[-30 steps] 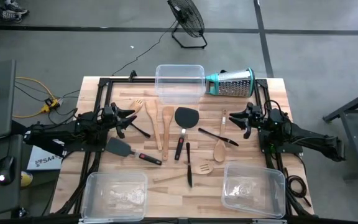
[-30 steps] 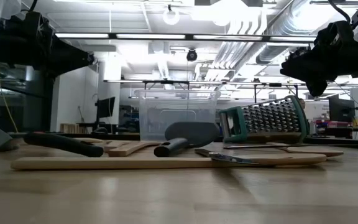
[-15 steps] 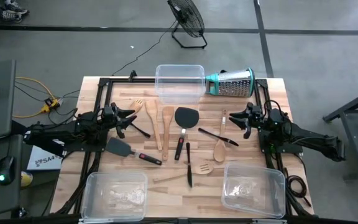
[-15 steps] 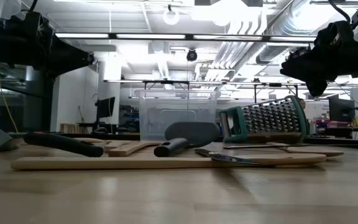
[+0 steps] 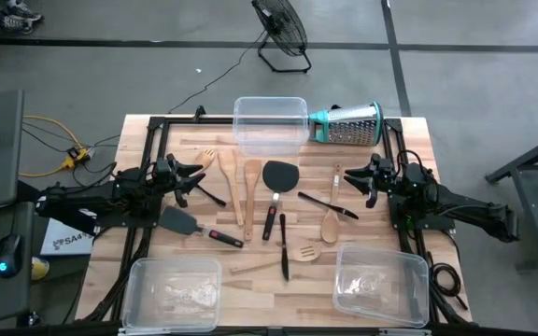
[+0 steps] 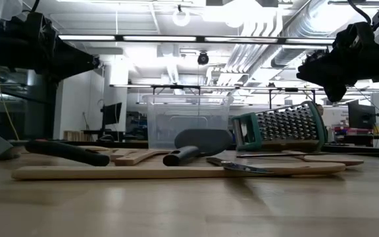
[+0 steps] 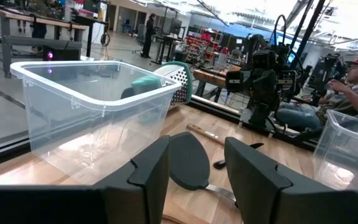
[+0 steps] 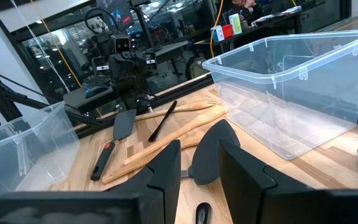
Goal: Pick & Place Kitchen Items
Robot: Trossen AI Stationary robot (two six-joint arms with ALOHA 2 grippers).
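Note:
Kitchen items lie flat on the wooden table (image 5: pixel 409 140) between my arms. They include a wooden slotted fork (image 5: pixel 205 159), a wooden spoon (image 5: pixel 228 183), a wooden spatula (image 5: pixel 251 183) and a black spatula (image 5: pixel 279 175) with a red-black handle. A second black spatula (image 5: pixel 181 222), three thin black tools (image 5: pixel 328 205) (image 5: pixel 284 248), another wooden spoon (image 5: pixel 332 213) and a slotted wooden spatula (image 5: pixel 286 259) lie among them. My left gripper (image 5: pixel 194 174) (image 7: pixel 194 180) hovers open at the left. My right gripper (image 5: pixel 351 177) (image 8: pixel 201 171) hovers open at the right. Neither holds anything.
A clear bin (image 5: pixel 271 123) stands at the far middle, with a steel cone grater (image 5: pixel 346 123) with a teal rim lying beside it. Two more clear bins (image 5: pixel 174 291) (image 5: pixel 381 282) stand at the near left and near right. A person (image 7: pixel 353 81) sits beyond the table.

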